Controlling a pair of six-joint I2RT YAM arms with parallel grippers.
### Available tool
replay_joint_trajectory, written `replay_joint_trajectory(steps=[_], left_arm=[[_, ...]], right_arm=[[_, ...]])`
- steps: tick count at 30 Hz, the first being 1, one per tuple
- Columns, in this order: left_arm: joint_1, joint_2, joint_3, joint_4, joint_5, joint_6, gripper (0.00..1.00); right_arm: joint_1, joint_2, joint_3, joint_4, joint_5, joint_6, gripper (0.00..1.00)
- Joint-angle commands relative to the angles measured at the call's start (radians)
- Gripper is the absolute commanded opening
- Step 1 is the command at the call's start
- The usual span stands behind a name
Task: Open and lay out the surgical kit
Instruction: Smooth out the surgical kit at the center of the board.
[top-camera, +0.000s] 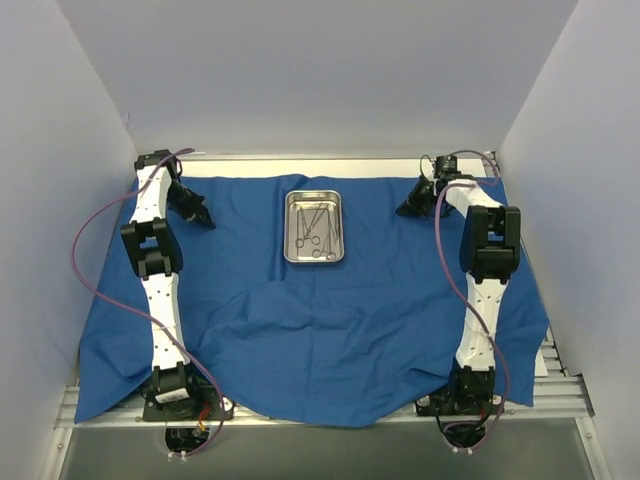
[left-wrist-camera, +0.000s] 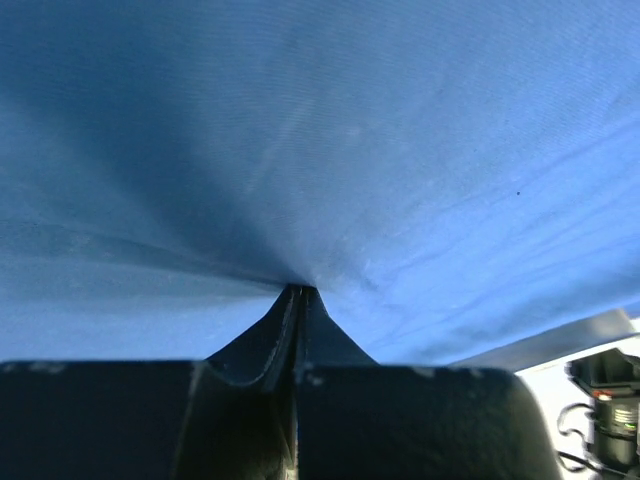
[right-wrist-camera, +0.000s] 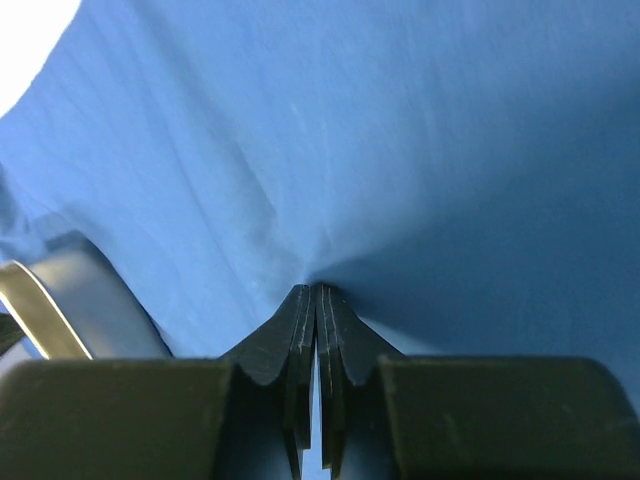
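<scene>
Blue cloth (top-camera: 320, 330) lies spread across the surface, steel tray (top-camera: 314, 226) with scissors (top-camera: 315, 228) at its far middle. I see my left hand (left-wrist-camera: 300, 292) and right hand (right-wrist-camera: 314, 290) each pinching cloth at the far corners.

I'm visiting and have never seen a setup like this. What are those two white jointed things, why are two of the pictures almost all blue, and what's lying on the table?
The white things are two robot arms bolted at the near edge of the table. The wide picture comes from a camera above and behind them. A blue cloth is spread over the table, with a steel tray on it holding thin scissor-like instruments. The other two pictures come from cameras on the wrists, very close to the cloth. The left gripper and the right gripper each pinch a fold of cloth near the far corners.
</scene>
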Motion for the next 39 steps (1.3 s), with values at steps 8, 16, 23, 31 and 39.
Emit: replay_joint_trajectory(steps=[8,16,23,31,39], left_arm=[[0.031,0.163,0.123,0.198,0.133,-0.179,0.02],[0.028,0.076,0.074,0.305,0.205,-0.187,0.03],[0.014,-0.203,0.005,0.331,0.047,-0.069,0.20],[-0.064,-0.467,-0.336,0.279,-0.261,0.064,0.17],[-0.139,-0.639,-0.720,0.271,-0.381,0.106,0.17]], right_arm=[[0.020,0.292,0.298,-0.126,0.107,0.086,0.01],[-0.003,0.537,0.867,-0.324,0.127,0.005,0.03],[-0.054,0.282,0.795,-0.131,0.021,0.053,0.06],[-0.042,-0.092,0.378,-0.170,0.083,-0.103,0.11],[0.056,-0.287,0.099,-0.425,0.415,-0.295,0.13]])
